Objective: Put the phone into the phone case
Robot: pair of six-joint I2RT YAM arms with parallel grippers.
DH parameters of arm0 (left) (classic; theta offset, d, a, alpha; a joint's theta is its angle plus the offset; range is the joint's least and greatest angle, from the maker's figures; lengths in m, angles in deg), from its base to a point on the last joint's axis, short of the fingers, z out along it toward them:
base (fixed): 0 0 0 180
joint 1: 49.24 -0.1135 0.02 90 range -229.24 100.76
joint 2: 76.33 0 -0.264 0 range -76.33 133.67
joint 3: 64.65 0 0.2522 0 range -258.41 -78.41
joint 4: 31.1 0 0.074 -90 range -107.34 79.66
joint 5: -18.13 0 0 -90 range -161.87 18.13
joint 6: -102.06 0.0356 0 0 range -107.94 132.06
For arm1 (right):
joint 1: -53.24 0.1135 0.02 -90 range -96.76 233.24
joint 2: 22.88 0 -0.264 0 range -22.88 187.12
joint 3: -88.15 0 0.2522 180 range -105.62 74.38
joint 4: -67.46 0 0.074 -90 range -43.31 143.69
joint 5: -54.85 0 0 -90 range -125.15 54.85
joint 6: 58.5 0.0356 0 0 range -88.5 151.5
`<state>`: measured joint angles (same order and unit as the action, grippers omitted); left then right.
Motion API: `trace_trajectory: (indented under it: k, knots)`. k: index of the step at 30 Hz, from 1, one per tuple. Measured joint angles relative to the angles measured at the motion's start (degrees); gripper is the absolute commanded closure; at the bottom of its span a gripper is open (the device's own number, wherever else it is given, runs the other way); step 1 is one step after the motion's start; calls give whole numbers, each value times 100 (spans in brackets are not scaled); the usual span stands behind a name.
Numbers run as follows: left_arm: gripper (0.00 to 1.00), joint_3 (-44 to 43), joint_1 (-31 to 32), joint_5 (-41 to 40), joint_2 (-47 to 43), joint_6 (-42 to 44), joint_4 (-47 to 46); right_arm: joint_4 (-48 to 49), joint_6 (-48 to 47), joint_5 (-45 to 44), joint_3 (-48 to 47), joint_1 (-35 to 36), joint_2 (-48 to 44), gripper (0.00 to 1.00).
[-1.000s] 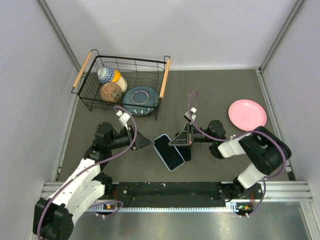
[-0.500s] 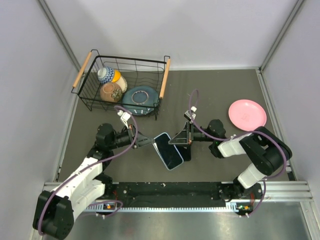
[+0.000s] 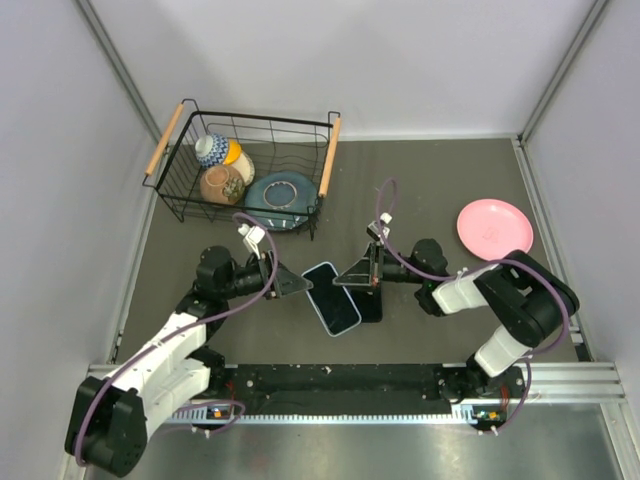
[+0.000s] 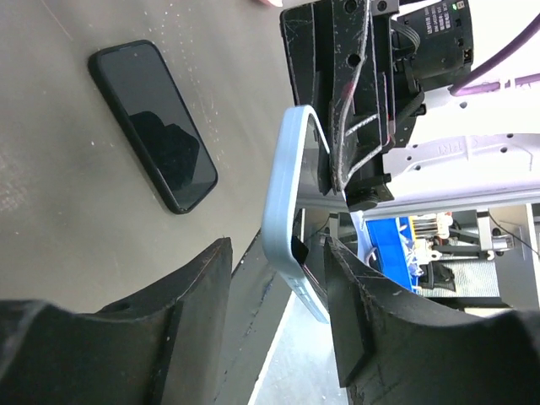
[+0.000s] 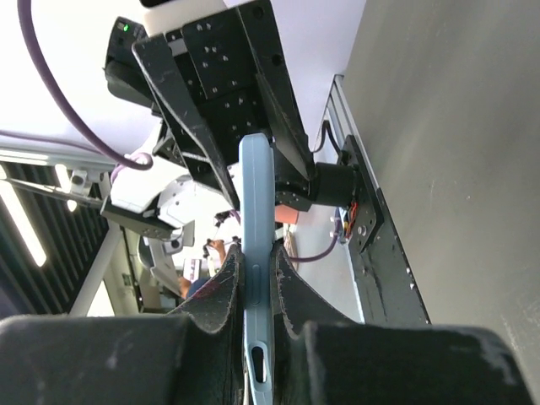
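Note:
The light blue phone case (image 3: 331,298) is held above the table, tilted, between the two arms. My right gripper (image 3: 358,281) is shut on its right edge; in the right wrist view the case (image 5: 256,194) stands edge-on, clamped between the pads (image 5: 226,287). My left gripper (image 3: 297,284) is open around the case's left end. In the left wrist view the case (image 4: 288,211) passes between the fingers (image 4: 190,295) with a gap on each side. The black phone (image 4: 153,125) lies flat, screen up, on the table, partly hidden under the right gripper in the top view (image 3: 371,306).
A wire basket (image 3: 329,150) with bowls and a blue plate (image 3: 281,193) stands at the back left. A pink plate (image 3: 494,228) lies at the right. The rail with the arm bases runs along the near edge (image 3: 340,378).
The left gripper's jaws were wider open at the case's left end half a second ago and now stand closer together, still apart. The case has shifted slightly left. The right gripper's hold is unchanged.

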<state>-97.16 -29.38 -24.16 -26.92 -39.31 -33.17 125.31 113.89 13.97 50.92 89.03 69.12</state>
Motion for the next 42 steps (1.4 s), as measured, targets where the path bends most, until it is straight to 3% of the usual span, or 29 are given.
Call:
trace_trajectory:
  k: [3, 7, 8, 11, 13, 14, 17, 20, 24, 28, 31, 32, 34, 36, 39, 42]
  knots:
    - [47, 22, 98, -22, 0, -125, -140, -4, 74, -162, -63, 4, 0, 100]
    - [54, 48, 365, -85, 57, -269, -363, 9, 144, -326, -155, 24, 9, 100]
    - [69, 48, 426, -101, 103, -297, -422, 9, 149, -363, -175, 42, 24, 100]
    - [93, 52, 551, -157, 249, -479, -553, 22, 129, -435, -184, 85, 98, 87]
    - [99, 66, 555, -205, 284, -728, -619, 48, 28, -490, -181, 79, 173, 77]
    - [100, 68, 553, -240, 291, -765, -619, 72, 2, -511, -179, 79, 186, 68]
    - [100, 76, 584, -282, 293, -715, -610, 98, -2, -496, -140, 83, 186, 57]
    - [100, 76, 612, -372, 284, -695, -505, 208, -74, -356, 48, 92, 186, 51]
    - [100, 76, 610, -431, 282, -699, -417, 247, -343, -28, 498, 149, 186, 50]
    - [100, 76, 610, -433, 267, -702, -341, 240, -597, 199, 732, 269, 184, 57]
    - [100, 76, 610, -431, 234, -702, -319, 247, -737, 262, 844, 350, 160, 73]
    - [100, 76, 610, -428, 234, -697, -317, 247, -763, 271, 866, 361, 142, 87]
    - [95, 76, 608, -424, 236, -704, -273, 247, -844, 291, 890, 363, 72, 100]
    - [79, 76, 584, -376, 238, -750, -260, 273, -920, 317, 907, 369, -33, 100]
    - [63, 74, 568, -315, 236, -804, -264, 247, -946, 302, 927, 380, -179, 100]
    - [59, 74, 564, -319, 232, -761, -258, 245, -844, 153, 931, 415, -341, 100]
